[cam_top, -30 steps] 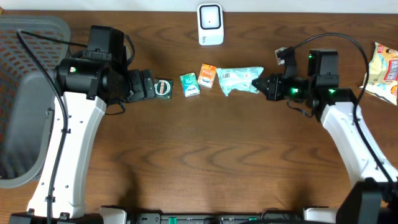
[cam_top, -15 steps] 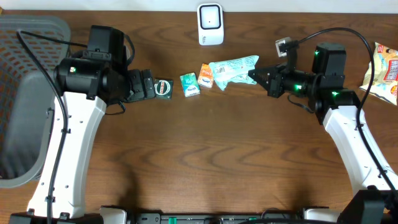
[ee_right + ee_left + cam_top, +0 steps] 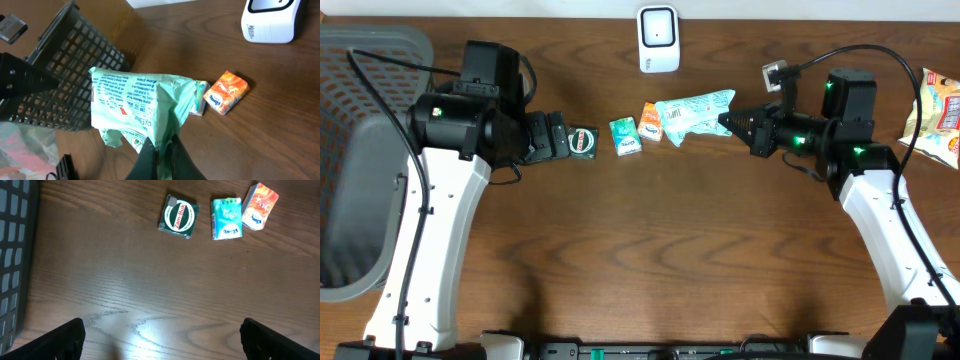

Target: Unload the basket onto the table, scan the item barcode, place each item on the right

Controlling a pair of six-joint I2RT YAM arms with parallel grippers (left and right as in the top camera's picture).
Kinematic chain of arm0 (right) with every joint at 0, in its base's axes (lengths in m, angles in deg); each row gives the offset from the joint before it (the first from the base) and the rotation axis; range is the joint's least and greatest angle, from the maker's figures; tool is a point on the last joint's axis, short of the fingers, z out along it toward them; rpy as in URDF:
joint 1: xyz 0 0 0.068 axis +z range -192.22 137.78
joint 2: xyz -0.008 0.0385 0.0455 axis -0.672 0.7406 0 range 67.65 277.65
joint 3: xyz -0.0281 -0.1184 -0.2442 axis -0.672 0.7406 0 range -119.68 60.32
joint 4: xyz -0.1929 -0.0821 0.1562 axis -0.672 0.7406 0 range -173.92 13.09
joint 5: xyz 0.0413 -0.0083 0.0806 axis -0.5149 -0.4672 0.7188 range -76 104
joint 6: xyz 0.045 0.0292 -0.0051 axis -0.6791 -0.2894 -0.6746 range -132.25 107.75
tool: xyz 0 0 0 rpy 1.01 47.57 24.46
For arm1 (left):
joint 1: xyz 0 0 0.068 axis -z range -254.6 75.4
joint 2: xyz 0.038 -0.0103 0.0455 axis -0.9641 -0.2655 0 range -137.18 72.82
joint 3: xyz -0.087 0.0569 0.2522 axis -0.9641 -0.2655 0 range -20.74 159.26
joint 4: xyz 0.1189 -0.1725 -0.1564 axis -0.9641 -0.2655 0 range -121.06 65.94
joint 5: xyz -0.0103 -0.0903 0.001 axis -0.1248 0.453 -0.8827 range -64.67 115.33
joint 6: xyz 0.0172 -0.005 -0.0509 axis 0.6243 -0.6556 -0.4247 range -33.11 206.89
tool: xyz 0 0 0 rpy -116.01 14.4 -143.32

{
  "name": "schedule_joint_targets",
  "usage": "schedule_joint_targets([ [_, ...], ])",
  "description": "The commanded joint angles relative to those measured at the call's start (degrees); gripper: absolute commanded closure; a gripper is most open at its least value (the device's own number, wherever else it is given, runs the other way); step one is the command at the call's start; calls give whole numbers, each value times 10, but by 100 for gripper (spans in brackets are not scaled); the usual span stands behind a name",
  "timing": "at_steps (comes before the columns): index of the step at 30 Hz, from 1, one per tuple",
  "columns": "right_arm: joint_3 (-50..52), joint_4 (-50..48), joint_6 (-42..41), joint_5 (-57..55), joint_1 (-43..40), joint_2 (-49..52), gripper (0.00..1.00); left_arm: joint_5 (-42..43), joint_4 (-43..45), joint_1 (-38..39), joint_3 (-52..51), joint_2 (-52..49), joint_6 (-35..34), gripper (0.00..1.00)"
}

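On the table point(image 3: 670, 250) a row runs left to right — tin point(image 3: 582, 141), small pack point(image 3: 625, 135), second pack point(image 3: 653, 120) — with the scanner point(image 3: 658, 38) behind it, the basket point(image 3: 360, 150) far left, the snack bag point(image 3: 938, 110) far right; the pouch is held up in the right gripper.

Bright, even light is given from above. A pale glare patch is seen on the wooden table point(image 3: 125, 330) in the left wrist view. The fingertips point(image 3: 65, 340) of the left gripper point(image 3: 167, 339) are rendered dark and blurred.

Wooden table point(image 3: 670, 250) — white scanner point(image 3: 658, 40) at its back edge, dark-green box point(image 3: 583, 141), green pack point(image 3: 626, 136), orange pack point(image 3: 653, 121) in a row, snack bag point(image 3: 935, 115) far right.
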Motion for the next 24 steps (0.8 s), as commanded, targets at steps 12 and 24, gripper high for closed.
schedule_joint_targets([
  [12, -7, 188, -67, -458, 66, -11, 99, -3, 0, -1, 2, 0, 2, 2],
  [24, -7, 285, -141, -734, 134, -5, 99, -3, 0, -1, 2, 0, 2, 2],
])
